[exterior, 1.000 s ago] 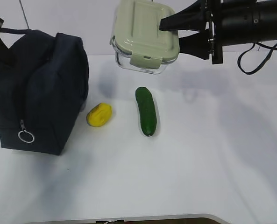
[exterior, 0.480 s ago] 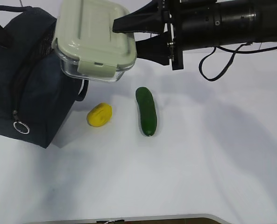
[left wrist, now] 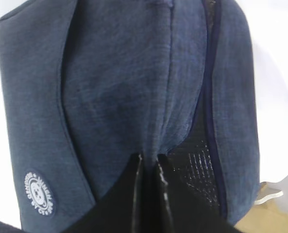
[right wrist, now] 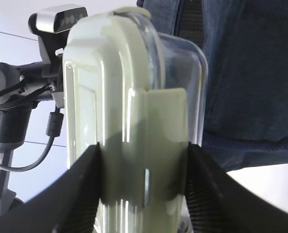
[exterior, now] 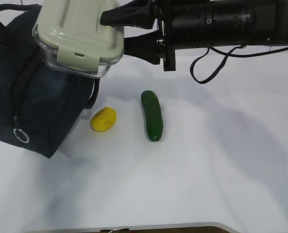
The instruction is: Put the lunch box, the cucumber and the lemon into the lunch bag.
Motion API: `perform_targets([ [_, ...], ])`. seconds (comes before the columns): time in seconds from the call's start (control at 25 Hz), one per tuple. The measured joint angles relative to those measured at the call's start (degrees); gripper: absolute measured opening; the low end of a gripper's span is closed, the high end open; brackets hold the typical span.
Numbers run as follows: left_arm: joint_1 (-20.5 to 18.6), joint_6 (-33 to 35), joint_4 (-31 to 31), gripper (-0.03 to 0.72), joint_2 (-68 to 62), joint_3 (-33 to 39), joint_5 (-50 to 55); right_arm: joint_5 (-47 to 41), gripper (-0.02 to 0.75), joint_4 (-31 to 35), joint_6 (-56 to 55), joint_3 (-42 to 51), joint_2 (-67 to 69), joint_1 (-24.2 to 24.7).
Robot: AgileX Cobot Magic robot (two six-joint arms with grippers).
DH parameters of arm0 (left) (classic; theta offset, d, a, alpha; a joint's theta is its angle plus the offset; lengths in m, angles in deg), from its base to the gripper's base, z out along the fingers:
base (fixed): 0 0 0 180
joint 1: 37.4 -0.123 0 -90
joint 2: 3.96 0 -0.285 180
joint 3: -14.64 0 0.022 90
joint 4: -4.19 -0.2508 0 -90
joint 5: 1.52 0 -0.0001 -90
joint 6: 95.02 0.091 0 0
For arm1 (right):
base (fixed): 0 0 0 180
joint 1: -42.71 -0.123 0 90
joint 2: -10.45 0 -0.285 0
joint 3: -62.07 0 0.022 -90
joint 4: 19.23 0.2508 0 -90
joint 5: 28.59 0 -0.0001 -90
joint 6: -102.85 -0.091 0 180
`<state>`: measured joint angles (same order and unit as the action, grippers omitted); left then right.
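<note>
The right tool (exterior: 115,30) grips the lunch box (exterior: 78,35) in the air above the lunch bag (exterior: 34,104) at the worktop's (exterior: 221,160) far left corner. The left tool (left wrist: 148,165) is pinched tight on the bag's cloth. The lemon (exterior: 103,119) and cucumber (exterior: 152,115) lie mid-worktop, below the right tool.

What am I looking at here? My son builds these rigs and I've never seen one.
A two-armed robot packing lunch. The wide picture looks down at the white table; the other two come from cameras on each wrist. The right gripper grips a box with a green lid between its fingers, in the air by the bag. The left gripper is shut, pinching the bag's blue fabric. A lemon and a cucumber lie on the table, not yet packed.
</note>
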<state>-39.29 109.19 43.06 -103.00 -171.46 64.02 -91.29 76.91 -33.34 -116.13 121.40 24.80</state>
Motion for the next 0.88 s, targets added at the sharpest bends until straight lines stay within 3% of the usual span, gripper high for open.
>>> perform_targets([
  [0.88, 0.00, 3.57, 11.34, -0.009, 3.03, 0.00, 0.40, 8.36, 0.389, 1.33, 0.11, -0.52, 6.05, -0.53],
])
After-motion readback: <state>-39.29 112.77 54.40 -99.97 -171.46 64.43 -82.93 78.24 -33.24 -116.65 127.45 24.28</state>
